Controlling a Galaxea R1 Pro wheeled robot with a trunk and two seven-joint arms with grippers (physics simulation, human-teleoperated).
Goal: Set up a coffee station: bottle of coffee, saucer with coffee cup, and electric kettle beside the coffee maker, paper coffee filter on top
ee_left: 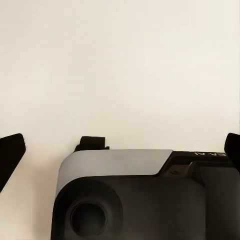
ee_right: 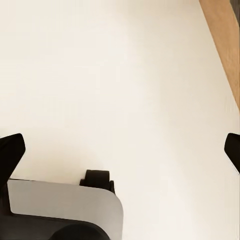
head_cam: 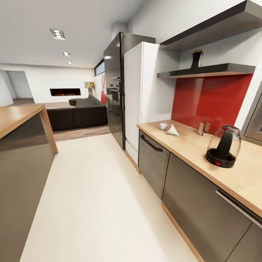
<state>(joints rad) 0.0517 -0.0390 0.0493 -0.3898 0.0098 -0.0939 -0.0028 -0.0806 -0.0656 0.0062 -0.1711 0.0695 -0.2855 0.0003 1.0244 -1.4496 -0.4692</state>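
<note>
Both arms hang low, wrists pointed down at the pale floor [ee_left: 120, 60] beside the robot's grey base [ee_left: 115, 165]. The left gripper [ee_left: 120, 150] has its fingertips [ee_left: 10, 150] spread wide at the frame's edges, holding nothing; the right gripper [ee_right: 120, 150] is equally wide apart and bare.

On the wooden table [head_cam: 189, 145], the electric kettle [head_cam: 223, 146] stands upright near the front edge. Farther along from the kettle, toward the white fridge [head_cam: 145, 91], lie the paper coffee filter [head_cam: 173, 130] and, just beside it, the coffee cup [head_cam: 163, 126]. The bottle of coffee [head_cam: 197, 58] stands on the shelf [head_cam: 218, 69] above the kettle.
</note>
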